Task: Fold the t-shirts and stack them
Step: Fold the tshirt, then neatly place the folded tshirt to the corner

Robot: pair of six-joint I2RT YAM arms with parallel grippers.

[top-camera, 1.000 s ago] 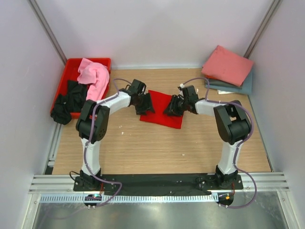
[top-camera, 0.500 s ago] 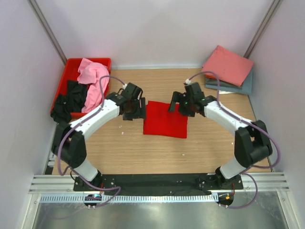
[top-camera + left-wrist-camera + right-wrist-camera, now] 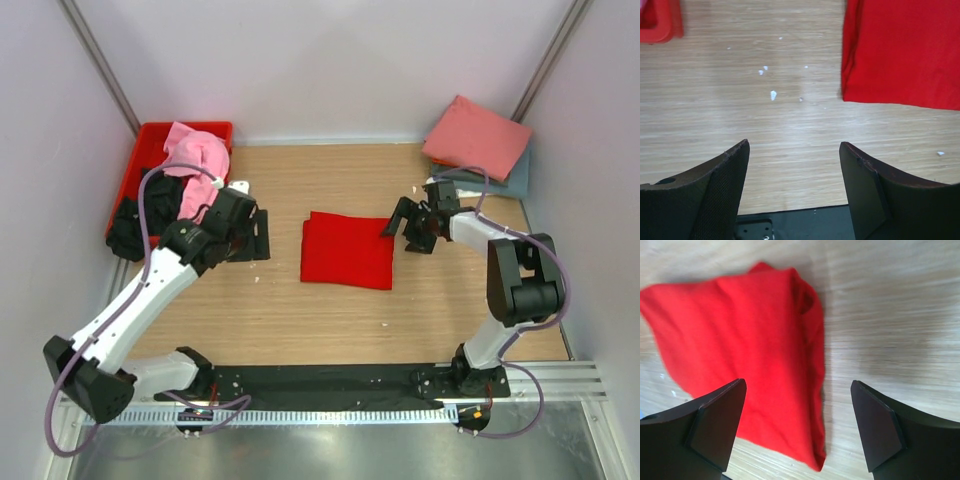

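A bright red t-shirt [image 3: 348, 251] lies folded flat in the middle of the table, also seen in the left wrist view [image 3: 900, 50] and the right wrist view [image 3: 740, 340]. My left gripper [image 3: 260, 235] [image 3: 794, 145] is open over bare wood to the shirt's left. My right gripper [image 3: 404, 227] [image 3: 799, 383] is open just off the shirt's right edge, with nothing between its fingers. A salmon pink shirt [image 3: 478, 135] lies folded on a grey-blue one [image 3: 512, 180] at the back right. A light pink shirt [image 3: 196, 165] and a black one [image 3: 140, 215] lie crumpled in the crate.
The red plastic crate [image 3: 150, 135] stands at the back left, its corner showing in the left wrist view [image 3: 660, 20]. Small white specks [image 3: 772, 94] dot the wood left of the red shirt. Walls close off the table's sides and back.
Both grippers have opened and let go of the red shirt, then drawn back to either side of it. The shirt now lies flat as a folded square.
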